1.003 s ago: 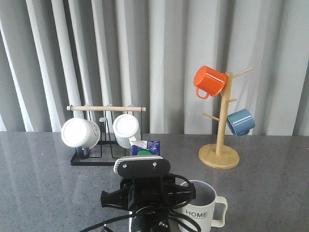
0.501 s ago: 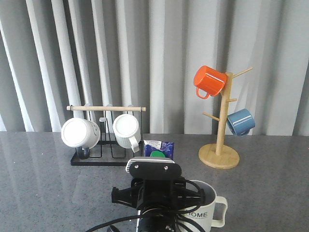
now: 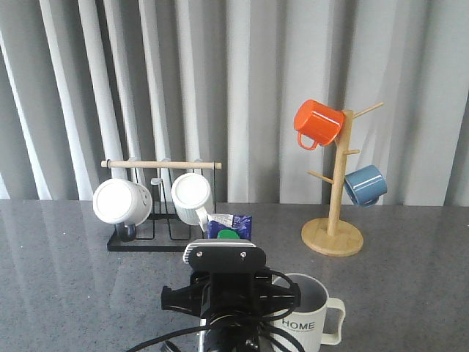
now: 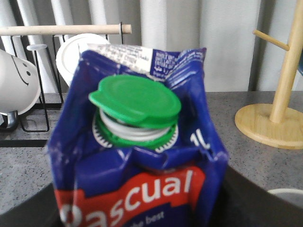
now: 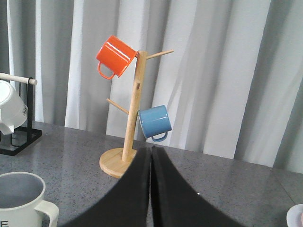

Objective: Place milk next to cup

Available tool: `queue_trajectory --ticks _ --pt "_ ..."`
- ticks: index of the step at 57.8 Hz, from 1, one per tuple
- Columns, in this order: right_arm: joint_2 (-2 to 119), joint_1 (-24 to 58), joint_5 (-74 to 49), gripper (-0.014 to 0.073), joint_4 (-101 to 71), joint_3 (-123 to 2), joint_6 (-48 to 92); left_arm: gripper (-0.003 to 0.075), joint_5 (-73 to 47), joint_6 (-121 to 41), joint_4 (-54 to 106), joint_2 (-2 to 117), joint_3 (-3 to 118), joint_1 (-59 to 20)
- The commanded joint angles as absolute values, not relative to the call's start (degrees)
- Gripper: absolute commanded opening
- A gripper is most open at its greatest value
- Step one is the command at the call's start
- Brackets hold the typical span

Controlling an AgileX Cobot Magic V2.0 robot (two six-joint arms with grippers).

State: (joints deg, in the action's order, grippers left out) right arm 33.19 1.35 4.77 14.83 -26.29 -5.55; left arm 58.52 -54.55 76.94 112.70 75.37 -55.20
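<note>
Countertop (image 3: pixel 58 279) of speckled grey stone, pleated curtains (image 3: pixel 249 88) behind, left hand (image 4: pixel 142 208) gripping milk (image 4: pixel 137 156), right hand (image 5: pixel 150 189) closed.

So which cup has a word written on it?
The grey-white cup on the table beside the milk; it reads HOME. The rack mugs and the orange and blue ones show no word.

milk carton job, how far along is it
Done: the left pincer has the Pascual milk carton gripped, filling the left wrist view with its green cap up. In hand: the front view shows the carton just left of and behind the HOME mug; whether it rests on the table is hidden by the arm. Left: set it down and release. The right pincer is shut, idle.
</note>
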Motion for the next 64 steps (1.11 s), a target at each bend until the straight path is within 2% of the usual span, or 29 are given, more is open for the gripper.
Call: queue_trajectory --ticks 1,64 --pt "33.13 1.04 8.81 -0.0009 15.19 -28.05 -5.32 0.0193 60.63 -54.23 77.23 110.07 76.39 -55.20" --pt "33.13 1.04 8.81 -0.0009 15.19 -28.05 -5.32 0.0193 58.25 -54.35 78.73 110.07 76.39 -55.20"
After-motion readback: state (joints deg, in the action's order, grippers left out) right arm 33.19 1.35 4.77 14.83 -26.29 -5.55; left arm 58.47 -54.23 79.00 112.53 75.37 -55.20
